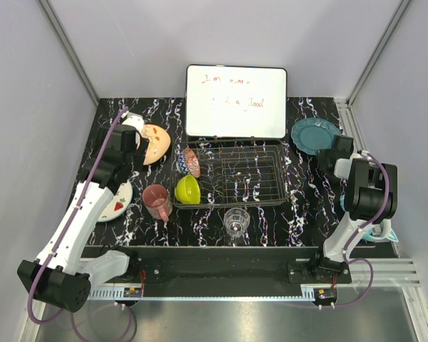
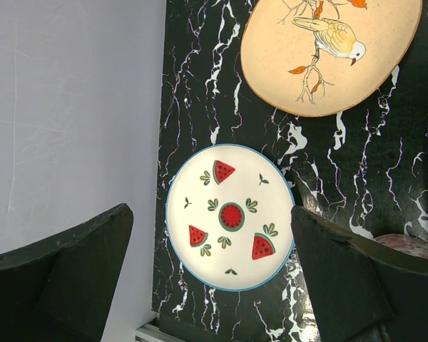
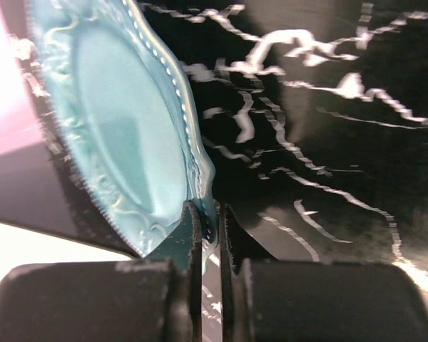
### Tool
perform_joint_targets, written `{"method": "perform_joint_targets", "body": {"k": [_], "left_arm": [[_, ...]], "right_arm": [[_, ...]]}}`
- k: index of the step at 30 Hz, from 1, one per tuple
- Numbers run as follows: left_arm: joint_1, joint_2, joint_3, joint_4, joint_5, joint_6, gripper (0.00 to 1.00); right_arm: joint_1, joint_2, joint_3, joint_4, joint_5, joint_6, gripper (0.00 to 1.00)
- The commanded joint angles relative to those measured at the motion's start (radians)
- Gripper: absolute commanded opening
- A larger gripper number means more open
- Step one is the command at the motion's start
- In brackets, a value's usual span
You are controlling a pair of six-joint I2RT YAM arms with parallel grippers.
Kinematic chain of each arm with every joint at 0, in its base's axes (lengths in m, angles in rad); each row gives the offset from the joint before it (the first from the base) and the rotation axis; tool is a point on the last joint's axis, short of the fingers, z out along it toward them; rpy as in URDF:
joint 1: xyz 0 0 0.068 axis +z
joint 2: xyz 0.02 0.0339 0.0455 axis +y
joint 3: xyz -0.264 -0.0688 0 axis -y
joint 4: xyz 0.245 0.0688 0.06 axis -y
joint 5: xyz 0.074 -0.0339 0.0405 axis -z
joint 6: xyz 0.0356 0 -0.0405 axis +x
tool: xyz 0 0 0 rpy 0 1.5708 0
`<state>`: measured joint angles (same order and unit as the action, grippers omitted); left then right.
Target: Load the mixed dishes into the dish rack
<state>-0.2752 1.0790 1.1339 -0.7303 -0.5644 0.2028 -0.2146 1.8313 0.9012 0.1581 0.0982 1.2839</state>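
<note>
The dark wire dish rack [image 1: 246, 178] stands mid-table. A red patterned bowl [image 1: 190, 162] and a lime-green bowl [image 1: 187, 189] sit at its left end. The pink mug [image 1: 158, 201] stands left of it, the clear glass [image 1: 237, 221] in front. My left gripper [image 1: 128, 158] is open and empty, high above the white plate with red slices [image 2: 230, 217], with the peach plate [image 2: 328, 50] beyond. My right gripper [image 3: 210, 228] is shut on the near rim of the teal plate [image 3: 121, 128], at the back right in the top view [image 1: 314, 135].
A white handwritten whiteboard [image 1: 235, 101] leans behind the rack. Grey walls close in the left, back and right sides. The white plate lies close to the left table edge [image 2: 160, 214]. A small teal thing [image 1: 379, 231] shows partly behind the right arm.
</note>
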Motion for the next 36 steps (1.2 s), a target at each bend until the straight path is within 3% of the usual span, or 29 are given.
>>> {"method": "perform_joint_targets", "body": {"k": [1, 14, 26, 36], "left_arm": [[0.007, -0.04, -0.01, 0.039, 0.02, 0.01, 0.99], [0.007, -0.03, 0.001, 0.029, 0.041, -0.009, 0.99], [0.007, -0.039, 0.001, 0.022, 0.037, -0.017, 0.99], [0.005, -0.036, -0.005, 0.016, 0.029, -0.025, 0.99]], "right_arm": [[-0.003, -0.073, -0.035, -0.032, 0.011, -0.082, 0.0], [0.009, -0.414, 0.073, -0.239, 0.034, -0.503, 0.0], [0.092, -0.498, 0.366, -0.445, 0.075, -0.803, 0.0], [0.282, -0.521, 0.645, -0.594, 0.061, -1.026, 0.0]]}}
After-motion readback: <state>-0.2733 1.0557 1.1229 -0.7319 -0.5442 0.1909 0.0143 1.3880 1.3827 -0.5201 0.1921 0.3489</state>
